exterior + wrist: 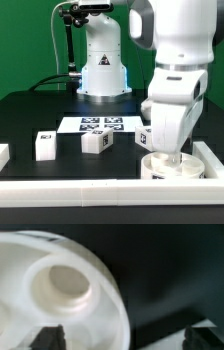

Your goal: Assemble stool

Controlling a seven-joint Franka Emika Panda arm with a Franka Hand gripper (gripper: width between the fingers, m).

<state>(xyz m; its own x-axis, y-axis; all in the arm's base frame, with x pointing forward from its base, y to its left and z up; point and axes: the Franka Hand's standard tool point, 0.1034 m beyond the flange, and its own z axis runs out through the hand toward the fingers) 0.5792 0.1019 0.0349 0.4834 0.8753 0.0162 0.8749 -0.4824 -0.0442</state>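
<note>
The arm reaches down at the exterior view's right, and the gripper (172, 157) hangs right over the seat (157, 170). The seat lies flat on the table (30, 115), tucked near the corner of the rail (90, 188). That is likely so the rail can stop it from sliding when parts get pushed in. In the wrist view the seat (95, 314) fills about the left half of the picture, and its round hole shows. The gripper (125, 333) has its fingers (47, 336) spread wide. One finger is over the white seat and the other is over the dark table, with the seat's edge between them. Neither finger looks pressed against it, so I think the gripper holds nothing. Wide fingers would let it fit around the rim, or lift away without bumping it. One leg (45, 146) and a second leg (95, 142) stand on the table, well apart from the seat, which leaves room to pick each one up. The marker board (100, 124) lies flat behind them. I see no leg joined to the seat, so most of the job seems not yet done.
</note>
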